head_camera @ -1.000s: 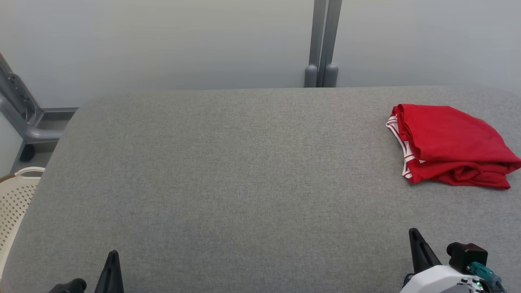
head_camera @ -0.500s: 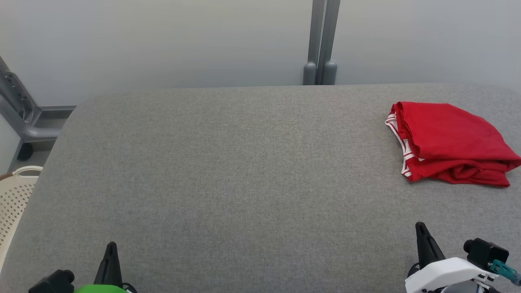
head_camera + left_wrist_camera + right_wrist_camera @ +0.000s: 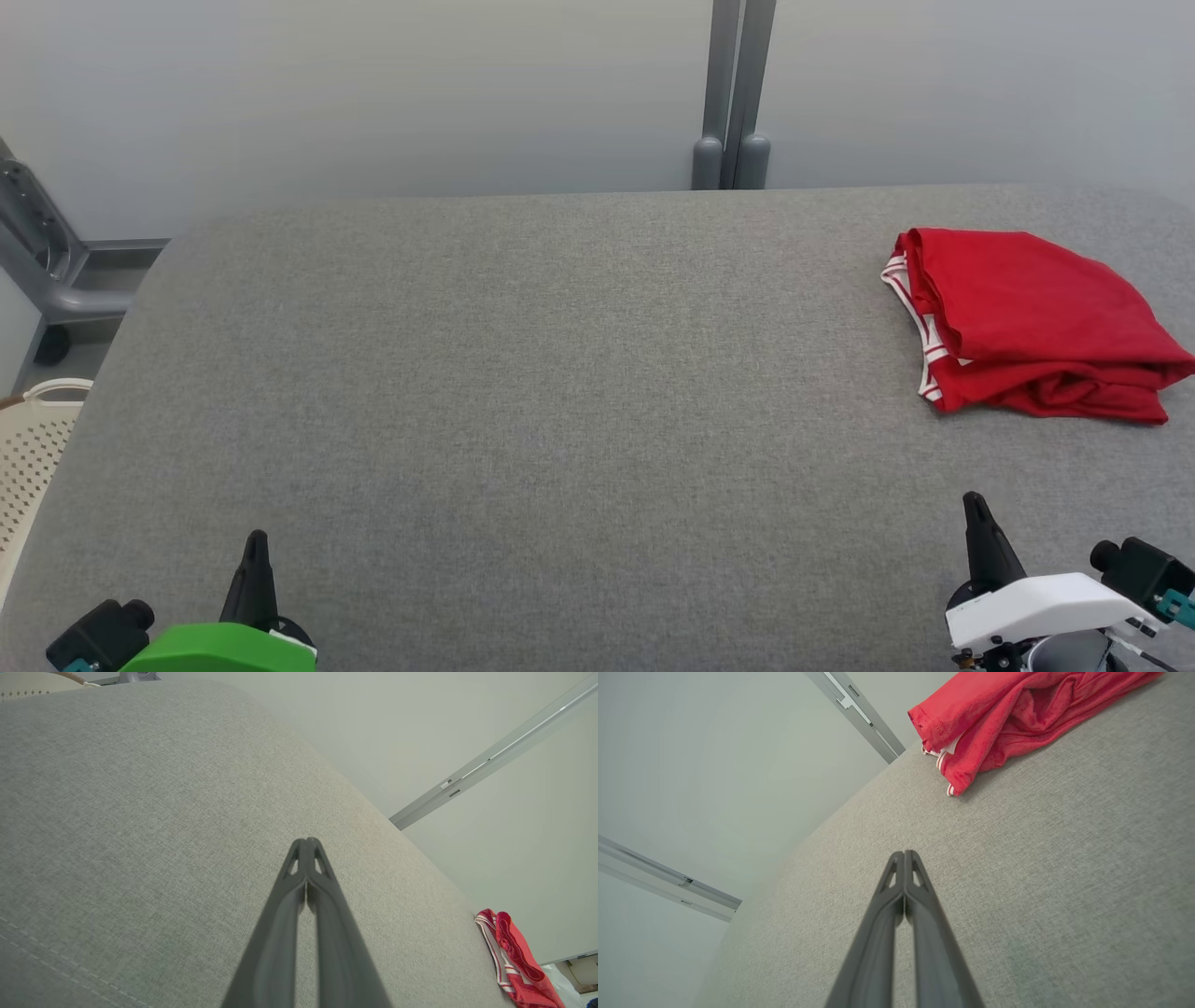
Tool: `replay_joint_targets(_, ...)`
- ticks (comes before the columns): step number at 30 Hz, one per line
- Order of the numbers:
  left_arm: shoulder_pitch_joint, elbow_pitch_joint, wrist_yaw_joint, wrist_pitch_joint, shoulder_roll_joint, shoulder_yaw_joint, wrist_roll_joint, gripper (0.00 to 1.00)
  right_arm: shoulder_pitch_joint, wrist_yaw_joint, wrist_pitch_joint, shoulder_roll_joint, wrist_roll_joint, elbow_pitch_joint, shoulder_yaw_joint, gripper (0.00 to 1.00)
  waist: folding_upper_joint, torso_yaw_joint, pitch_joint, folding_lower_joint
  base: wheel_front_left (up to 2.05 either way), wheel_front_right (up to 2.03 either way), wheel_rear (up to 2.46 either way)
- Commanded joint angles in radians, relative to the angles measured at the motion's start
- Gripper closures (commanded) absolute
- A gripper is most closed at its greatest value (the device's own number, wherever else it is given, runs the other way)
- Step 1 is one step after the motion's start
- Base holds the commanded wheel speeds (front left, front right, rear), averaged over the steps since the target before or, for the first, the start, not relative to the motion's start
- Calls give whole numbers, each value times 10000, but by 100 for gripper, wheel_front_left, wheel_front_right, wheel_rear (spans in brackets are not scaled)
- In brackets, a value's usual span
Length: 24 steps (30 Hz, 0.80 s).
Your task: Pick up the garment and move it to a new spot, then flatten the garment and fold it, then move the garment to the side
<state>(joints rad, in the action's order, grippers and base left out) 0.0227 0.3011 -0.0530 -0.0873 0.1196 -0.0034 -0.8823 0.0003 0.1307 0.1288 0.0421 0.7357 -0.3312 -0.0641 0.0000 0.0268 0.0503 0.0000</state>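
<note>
**A:** Where do we have the garment?

**B:** We see the red garment (image 3: 1027, 322) lying folded in a loose bundle on the far right part of the desk (image 3: 560, 373). Its white-striped trim faces the desk's middle and its rumpled edge is on the near side.

**A:** And what is nearest to it?

**B:** Our right end effector (image 3: 975, 504) is. It sits at the near right of the grey fabric top, well apart from the garment and pointing away from us. In its wrist view we see the two dark fingers pressed together along their length, with nothing between them.

**A:** And the left one?

**B:** Our left end effector (image 3: 254, 544) is at the near left, far across the desk from the garment. Its fingers are closed tip to tip as well, and it grips nothing. In its wrist view the garment shows small at the lower right.

**A:** What lies beyond the desk?

**B:** We see a pale wall (image 3: 373, 93) behind it with a grey post (image 3: 731, 93) standing against it. A cream perforated basket (image 3: 33, 448) sits off the left edge.
</note>
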Motion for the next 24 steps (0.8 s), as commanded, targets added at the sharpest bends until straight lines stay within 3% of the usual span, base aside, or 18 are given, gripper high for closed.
replay_joint_targets(1, -331, -88, -68, 65, 27, 84, -225, 100, -243, 0, -43, 61, 259, 200, -40, 100, 0, -2, -4, 0, 0, 0, 0)
replay_joint_targets(24, -963, -13, -326, 955, -229, 475, -2681, 100, -386, 1, -676, 78, 3256, 642, -206, 100, 0, -73, -143, 0, 0, 0, 0)
